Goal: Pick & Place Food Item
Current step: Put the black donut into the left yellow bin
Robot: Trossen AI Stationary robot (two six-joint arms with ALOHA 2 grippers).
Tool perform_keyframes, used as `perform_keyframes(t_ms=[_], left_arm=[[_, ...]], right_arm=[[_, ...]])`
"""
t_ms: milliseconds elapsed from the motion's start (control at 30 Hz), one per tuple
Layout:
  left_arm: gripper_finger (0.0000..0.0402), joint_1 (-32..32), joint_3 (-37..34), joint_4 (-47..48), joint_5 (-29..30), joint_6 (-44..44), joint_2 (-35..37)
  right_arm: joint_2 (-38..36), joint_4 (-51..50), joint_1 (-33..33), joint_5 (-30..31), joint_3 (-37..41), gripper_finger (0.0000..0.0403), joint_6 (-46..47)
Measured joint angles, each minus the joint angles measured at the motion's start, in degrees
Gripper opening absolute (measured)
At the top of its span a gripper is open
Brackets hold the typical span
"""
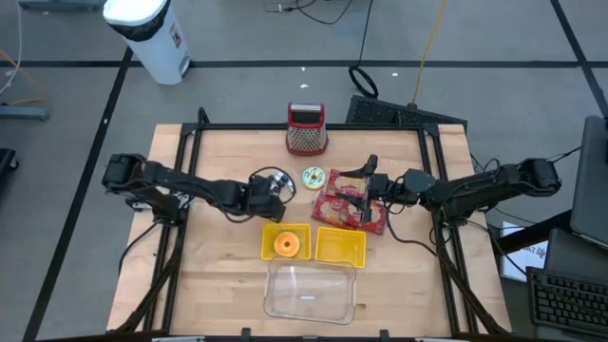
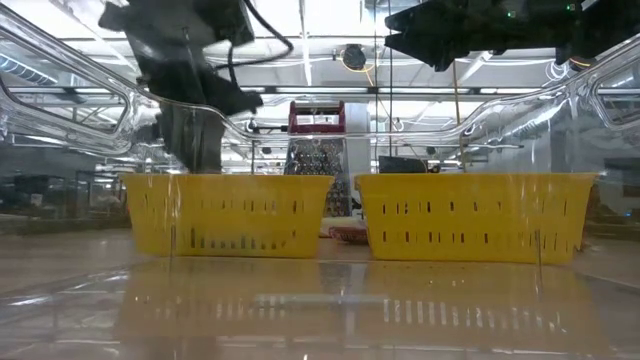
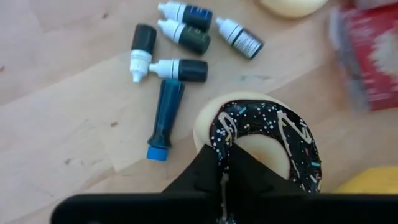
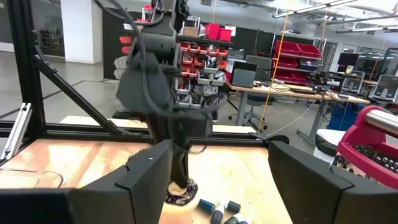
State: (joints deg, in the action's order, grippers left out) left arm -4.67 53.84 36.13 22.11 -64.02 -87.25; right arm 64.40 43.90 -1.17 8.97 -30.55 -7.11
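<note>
Where writing might show, dropper bottles unreadable, left gripper's fingers pinching chocolate donut

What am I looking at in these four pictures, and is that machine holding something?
Two robot arms work at a wooden table. One picture looks straight down, one sits at table height, and one camera rides on each wrist. The left gripper is shut on a chocolate sprinkled donut, beside small dropper bottles. The right gripper hangs open over a red snack package. Also on the table: two yellow baskets, one holding an orange item, a clear plastic container, a red grater and another donut.
</note>
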Motion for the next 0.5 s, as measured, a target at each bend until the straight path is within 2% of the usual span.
perform_keyframes(t_ms=[233, 500], left_arm=[[0.0037, -2.82, 0.0, -1.35, 0.19, 0.1, 7.74], [0.0013, -9.53, -0.02, -12.88, -2.84, 4.8, 10.4]], right_arm=[[0.0, 0.0, 0.0, 0.0, 0.0, 0.0254, 0.0], [0.0, 0.04, 0.0, 0.0, 0.0, 0.0254, 0.0]])
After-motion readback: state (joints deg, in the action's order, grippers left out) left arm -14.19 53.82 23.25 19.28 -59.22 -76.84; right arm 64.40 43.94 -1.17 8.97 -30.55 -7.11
